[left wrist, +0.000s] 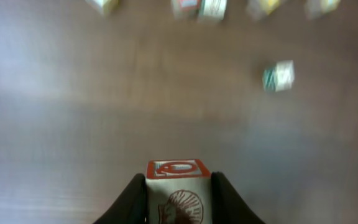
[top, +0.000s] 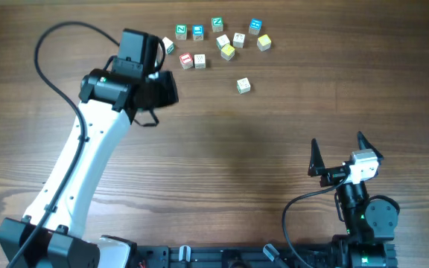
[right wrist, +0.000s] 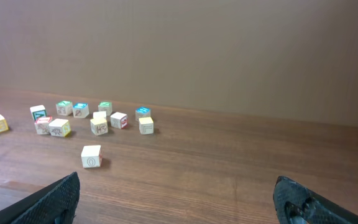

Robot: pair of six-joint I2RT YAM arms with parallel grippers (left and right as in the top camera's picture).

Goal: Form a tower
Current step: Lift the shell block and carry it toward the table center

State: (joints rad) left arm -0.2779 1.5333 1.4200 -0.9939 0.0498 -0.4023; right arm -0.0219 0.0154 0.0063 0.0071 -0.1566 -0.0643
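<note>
My left gripper [left wrist: 179,179] is shut on a pale wooden cube [left wrist: 178,186] that has a red-trimmed top face and a red shell drawing on its side. It is held above the bare table. From overhead, the left gripper [top: 164,89] hangs just left of the loose cubes [top: 222,43] at the far edge, and its own body hides the held cube. My right gripper [top: 338,145] stands wide open near the front right with nothing between its fingers [right wrist: 61,194]. The tower is out of view; every cube I see lies singly.
Several loose letter cubes [right wrist: 98,118] lie scattered at the table's far side. One single cube [top: 243,85] sits a little nearer than the rest, and it shows as well in the right wrist view [right wrist: 91,156]. Another cube [top: 168,46] lies close beside the left wrist.
</note>
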